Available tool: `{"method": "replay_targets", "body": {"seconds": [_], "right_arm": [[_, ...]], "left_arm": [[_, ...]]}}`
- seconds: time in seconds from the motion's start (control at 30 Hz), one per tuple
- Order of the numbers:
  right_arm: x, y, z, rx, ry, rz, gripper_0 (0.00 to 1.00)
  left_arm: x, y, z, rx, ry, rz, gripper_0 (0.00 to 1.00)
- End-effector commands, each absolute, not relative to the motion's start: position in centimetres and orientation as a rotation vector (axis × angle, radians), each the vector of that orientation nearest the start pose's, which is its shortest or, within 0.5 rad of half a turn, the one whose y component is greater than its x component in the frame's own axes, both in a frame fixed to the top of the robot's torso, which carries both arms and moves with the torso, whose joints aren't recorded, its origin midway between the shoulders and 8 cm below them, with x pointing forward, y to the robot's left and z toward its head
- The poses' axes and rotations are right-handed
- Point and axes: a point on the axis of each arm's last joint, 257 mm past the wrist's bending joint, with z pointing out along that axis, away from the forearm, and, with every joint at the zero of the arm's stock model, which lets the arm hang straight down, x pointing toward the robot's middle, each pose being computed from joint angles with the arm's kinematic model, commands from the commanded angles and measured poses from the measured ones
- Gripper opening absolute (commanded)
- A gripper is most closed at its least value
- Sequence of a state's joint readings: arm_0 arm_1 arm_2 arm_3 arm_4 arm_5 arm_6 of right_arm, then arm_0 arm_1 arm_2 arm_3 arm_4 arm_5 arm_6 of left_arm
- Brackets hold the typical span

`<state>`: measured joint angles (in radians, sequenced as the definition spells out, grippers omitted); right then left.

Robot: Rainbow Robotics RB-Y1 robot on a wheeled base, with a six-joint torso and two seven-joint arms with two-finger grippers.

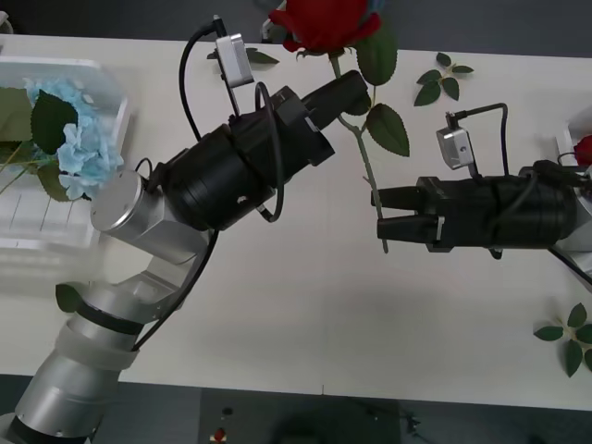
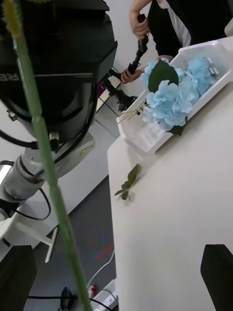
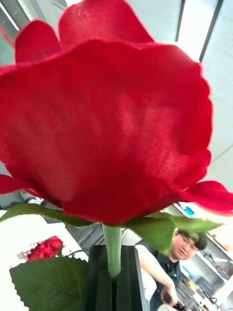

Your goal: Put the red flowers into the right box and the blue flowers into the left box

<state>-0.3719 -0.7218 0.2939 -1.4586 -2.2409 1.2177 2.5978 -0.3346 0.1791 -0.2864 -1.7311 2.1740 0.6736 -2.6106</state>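
The left gripper [image 3: 114, 277] pinches the light, bendy rose [image 3: 109, 112] high on its stem, while the open right gripper [image 1: 381, 222] moves in at the stem's bottom end, holding nothing.

Loose green leaf sprigs lie scattered on the white bench [image 1: 305, 305]: one [image 1: 444, 79] near the far edge, another [image 1: 566, 338] at the near right, a third at the near left, one more [image 1: 260, 56] far back.
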Motion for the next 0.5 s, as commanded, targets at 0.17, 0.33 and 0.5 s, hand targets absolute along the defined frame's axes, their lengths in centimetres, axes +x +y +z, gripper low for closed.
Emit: {"method": "replay_targets", "body": {"seconds": [0.17, 0.33, 0.5], "right_arm": [[41.3, -5.1, -12.2, -0.963, 1.565, 1.350, 1.00], [41.1, -4.3, -12.7, -0.968, 1.571, 1.352, 1.00], [41.0, -4.2, -12.9, -0.975, 1.571, 1.351, 0.13]], "left_arm": [[41.9, -7.5, 2.9, 0.470, 1.089, -1.480, 0.00], [42.4, -7.7, 1.9, 0.464, 1.113, -1.478, 0.00], [42.6, -7.6, 1.8, 0.458, 1.118, -1.473, 0.00]]}}
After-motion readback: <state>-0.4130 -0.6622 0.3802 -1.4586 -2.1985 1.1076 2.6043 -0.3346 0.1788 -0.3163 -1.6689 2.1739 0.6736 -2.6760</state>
